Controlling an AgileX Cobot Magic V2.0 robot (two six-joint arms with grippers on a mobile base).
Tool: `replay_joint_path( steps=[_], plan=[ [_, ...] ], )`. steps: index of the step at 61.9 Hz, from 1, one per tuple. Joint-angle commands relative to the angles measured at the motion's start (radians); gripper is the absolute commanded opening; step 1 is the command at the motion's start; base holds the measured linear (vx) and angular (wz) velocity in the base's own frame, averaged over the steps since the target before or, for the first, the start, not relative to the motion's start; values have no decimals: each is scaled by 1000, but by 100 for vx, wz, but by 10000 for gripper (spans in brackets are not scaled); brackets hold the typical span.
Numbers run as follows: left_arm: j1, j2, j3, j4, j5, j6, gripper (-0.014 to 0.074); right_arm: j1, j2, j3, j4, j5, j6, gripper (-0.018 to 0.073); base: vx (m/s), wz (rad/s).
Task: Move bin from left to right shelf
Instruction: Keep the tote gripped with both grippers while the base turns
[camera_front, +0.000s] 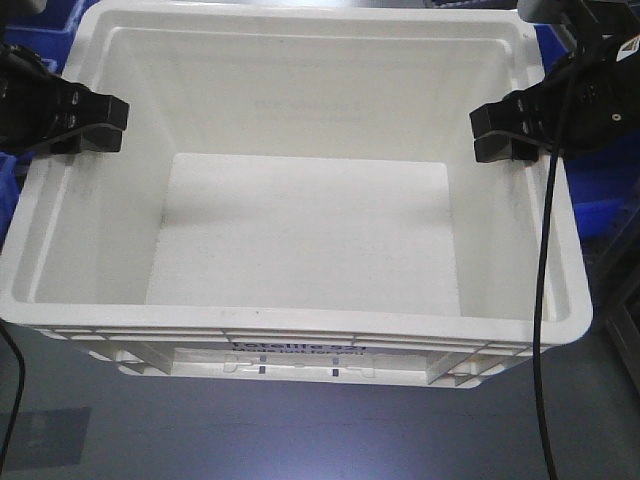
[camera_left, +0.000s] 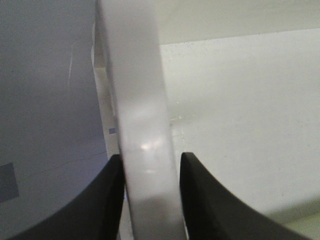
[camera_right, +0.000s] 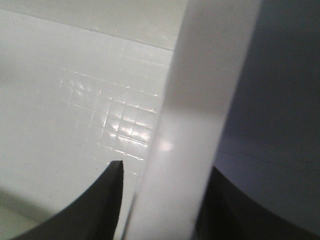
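— What does the place look like?
— A flat, dull grey surface (camera_front: 300, 430) fills the bottom of the front view. Nothing stands on the strip in front of the white bin. Blue bins (camera_front: 600, 190) crowd the right edge and the upper left corner, and a black cable (camera_front: 540, 330) hangs down at the right.
— And the bin (camera_front: 300, 90)?
— It fills the centre of the frame, large, white, rectangular and empty, with smooth inner walls and a thick rolled rim. Ribs run under the front lip around a strip of dark print (camera_front: 298, 346), mostly hidden by the rim.
— The arms?
— The left pincer (camera_front: 95, 138) is clamped over the left rim, and the right pincer (camera_front: 500, 145) over the right rim. Each wrist view shows the rim (camera_left: 142, 125) squeezed between black fingers (camera_left: 95, 205), one inside the wall, one outside.
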Motion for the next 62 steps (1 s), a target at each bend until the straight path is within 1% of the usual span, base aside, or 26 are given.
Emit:
replay_joint_path(
  steps=[1,16,30,46,62],
  plan=[
    [-5,-52,-40,-41,-71,46,-5,-8,-41,-39,-20,-82,-10,-4,22,-55],
    [-5,-52,-40,-41,-71,46,-5,-8,-41,-39,-20,-85,-10,-4,23,-47],
    [-5,-52,-40,-41,-71,46,-5,-8,-41,-39,-20,-84,-10,-4,26,-30],
    [-5,-52,-40,-41,-71,46,-5,-8,-41,-39,-20,-84,-10,-4,30,-14],
    [-5,-52,-40,-41,-71,46,-5,-8,-41,-39,-20,-84,-10,-4,36,1]
  ],
)
